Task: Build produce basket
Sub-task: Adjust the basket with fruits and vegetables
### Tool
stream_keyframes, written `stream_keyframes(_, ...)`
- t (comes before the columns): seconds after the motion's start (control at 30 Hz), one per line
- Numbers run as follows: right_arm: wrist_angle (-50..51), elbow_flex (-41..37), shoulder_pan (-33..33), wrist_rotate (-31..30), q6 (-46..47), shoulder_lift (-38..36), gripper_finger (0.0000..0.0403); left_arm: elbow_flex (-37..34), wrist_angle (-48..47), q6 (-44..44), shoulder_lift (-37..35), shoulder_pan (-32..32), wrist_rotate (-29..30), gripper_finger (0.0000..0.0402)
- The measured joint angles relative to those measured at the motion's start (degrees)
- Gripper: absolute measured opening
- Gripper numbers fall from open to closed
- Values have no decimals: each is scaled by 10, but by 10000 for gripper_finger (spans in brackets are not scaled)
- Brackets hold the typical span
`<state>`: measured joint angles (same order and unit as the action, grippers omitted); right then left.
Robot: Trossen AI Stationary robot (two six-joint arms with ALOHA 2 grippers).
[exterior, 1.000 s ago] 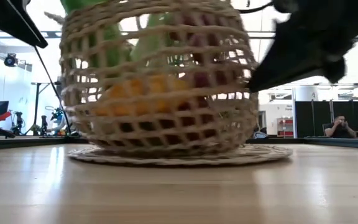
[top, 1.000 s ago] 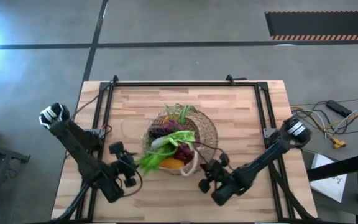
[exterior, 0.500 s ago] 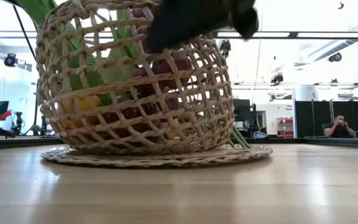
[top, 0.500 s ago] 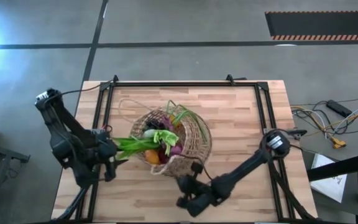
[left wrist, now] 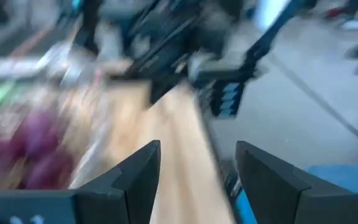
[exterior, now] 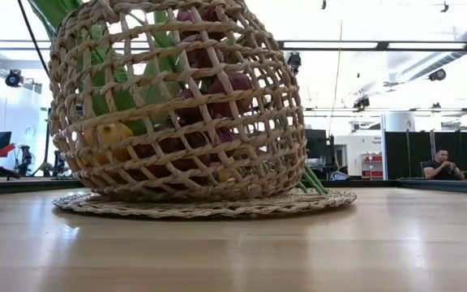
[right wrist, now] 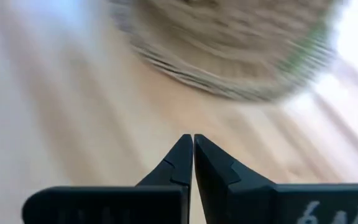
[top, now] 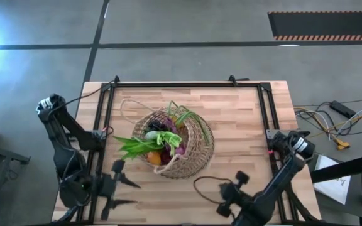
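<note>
Produce sits inside the basket at the middle of the bench, leek leaves pointing toward the left pincer, fingers apart, nearer than the right pincer, fingers together. Bench is pale wood; a bright workshop lies beyond.

Grey floor; seated person behind table.

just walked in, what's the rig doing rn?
Neither arm is handling anything. The basket sits mid-table on a round woven mat, full of produce, with leek leaves poking over its rim. The left gripper, open, and the right gripper, shut and empty, are both at the table's near edge.
</note>
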<state>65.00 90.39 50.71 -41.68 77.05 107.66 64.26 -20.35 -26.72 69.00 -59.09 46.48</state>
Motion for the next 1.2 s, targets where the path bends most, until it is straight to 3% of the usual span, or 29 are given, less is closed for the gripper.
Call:
stream_keyframes(0.13, 85, -54, 14, 1, 126, -6, 8, 9, 137, 163, 30, 2, -5, 193)
stream_keyframes(0.3, 7, -163, -13, 12, 121, -41, 8, 22, 140, 191, 41, 26, -4, 193)
stream_keyframes(0.47, -167, -288, -84, 32, -14, -118, 8, 23, 137, 191, 40, 55, -4, 193)
stream_keyframes(0.63, -292, -387, -183, 14, -145, -210, 8, 23, 133, 196, 39, 87, -4, 193)
stream_keyframes(0.8, -374, -444, -290, -22, -193, -279, 8, 22, 133, 200, 31, 116, -4, 193)
stream_keyframes(0.93, -509, -476, -350, -17, -296, -291, 8, 22, 133, 203, 16, 140, -4, 193)
stream_keyframes(1.07, -708, -495, -366, 53, -430, -269, 8, 22, 124, 229, -5, 161, 1, 193)
stream_keyframes(1.2, -861, -497, -362, 180, -549, -228, 8, 20, 102, 249, -26, 193, 15, 193)
